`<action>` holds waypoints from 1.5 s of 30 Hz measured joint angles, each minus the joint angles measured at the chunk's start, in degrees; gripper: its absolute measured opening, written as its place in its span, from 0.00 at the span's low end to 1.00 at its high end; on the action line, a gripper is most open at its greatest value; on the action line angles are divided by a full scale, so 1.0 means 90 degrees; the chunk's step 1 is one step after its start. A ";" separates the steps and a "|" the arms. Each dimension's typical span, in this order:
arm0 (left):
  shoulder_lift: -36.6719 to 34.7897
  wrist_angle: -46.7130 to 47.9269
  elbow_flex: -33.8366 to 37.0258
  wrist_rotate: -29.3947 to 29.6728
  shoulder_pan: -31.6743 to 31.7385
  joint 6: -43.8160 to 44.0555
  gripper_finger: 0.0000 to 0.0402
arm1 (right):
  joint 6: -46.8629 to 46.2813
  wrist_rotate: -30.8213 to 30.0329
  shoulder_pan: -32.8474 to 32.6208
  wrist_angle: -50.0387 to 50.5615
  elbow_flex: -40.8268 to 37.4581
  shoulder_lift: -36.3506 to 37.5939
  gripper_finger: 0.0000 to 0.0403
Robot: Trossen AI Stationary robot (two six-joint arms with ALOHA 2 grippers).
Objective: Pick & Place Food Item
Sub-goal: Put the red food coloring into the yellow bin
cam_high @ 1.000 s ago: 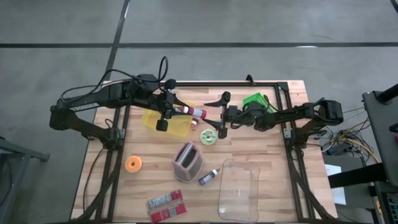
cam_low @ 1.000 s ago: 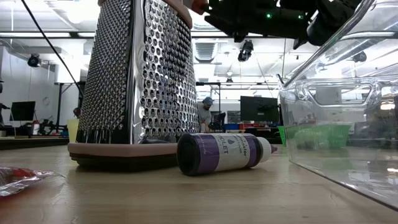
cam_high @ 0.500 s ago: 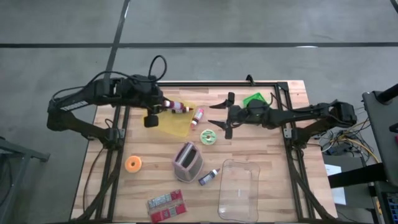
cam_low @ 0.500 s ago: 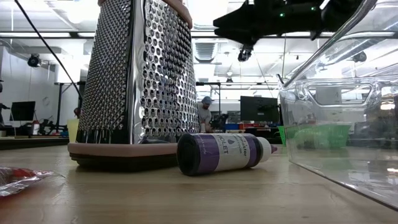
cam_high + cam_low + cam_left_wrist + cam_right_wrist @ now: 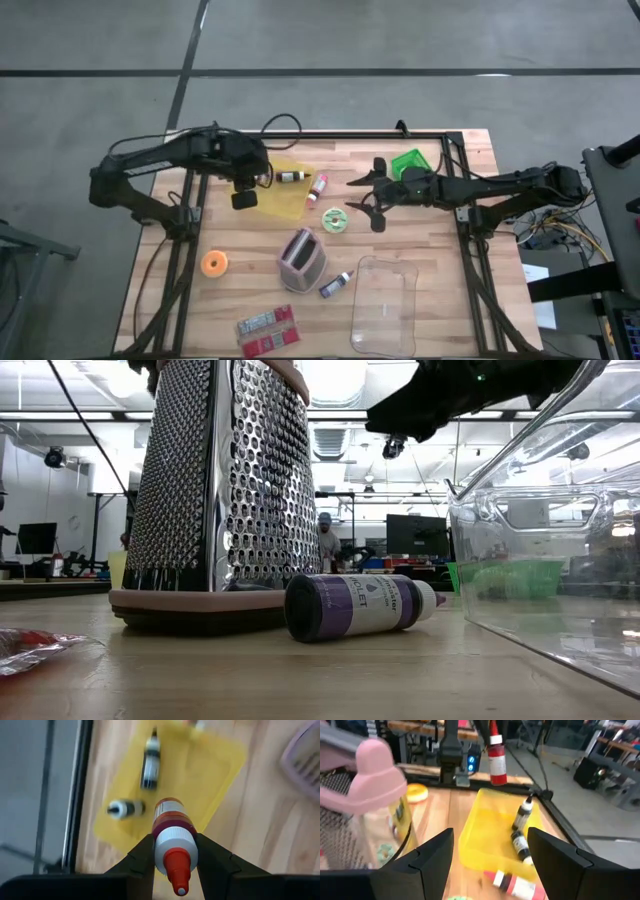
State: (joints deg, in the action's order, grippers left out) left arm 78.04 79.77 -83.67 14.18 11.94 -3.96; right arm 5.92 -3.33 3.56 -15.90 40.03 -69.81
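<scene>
My left gripper (image 5: 244, 192) hangs over the left end of the yellow tray (image 5: 280, 195) and is shut on a red sauce bottle (image 5: 172, 827) with a white cap and a red tip. The bottle also shows in the right wrist view (image 5: 496, 757). Two small dark bottles (image 5: 150, 762) (image 5: 125, 809) lie in the tray. A red-and-white bottle (image 5: 318, 186) lies on the table beside the tray's right edge. My right gripper (image 5: 368, 196) is open and empty, right of that bottle. My left gripper pinches the bottle at its white cap (image 5: 173, 842) between its two fingers (image 5: 142, 852), one on each side. The fingers come from above, pointing down. The bottle hangs upright below them, red tip up, lifted clear above the tray.
A metal grater with a pink top (image 5: 300, 255) stands mid-table, with a purple bottle (image 5: 335, 285) and a clear bin (image 5: 385, 300) to its right. A green roll (image 5: 335, 220), a green basket (image 5: 410, 160), an orange roll (image 5: 215, 263) and a red packet (image 5: 268, 330) also lie about.
My left gripper has gone toward the table's left edge, from beside the red-and-white bottle to over the tray's left end. My right gripper has drawn back toward the table's right edge, staying open.
</scene>
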 joint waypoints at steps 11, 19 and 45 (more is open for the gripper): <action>0.1014 0.0331 0.0060 -0.0262 0.0555 -0.0258 0.27 | -0.0155 -0.0205 -0.0498 0.0631 -0.0007 0.0050 0.61; 0.1326 -0.0029 0.0070 -0.0798 0.1029 -0.0533 0.27 | -0.0161 -0.0319 -0.0848 0.0882 -0.0010 0.0050 0.61; 0.1343 -0.1372 0.1572 -0.1650 0.1991 -0.0780 0.27 | -0.0159 -0.0304 -0.0996 0.1061 -0.0012 0.0057 0.61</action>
State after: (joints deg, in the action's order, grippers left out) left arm 90.13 67.43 -69.53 -0.67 29.86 -10.98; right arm 4.49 -6.07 -5.41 -6.35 39.92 -69.30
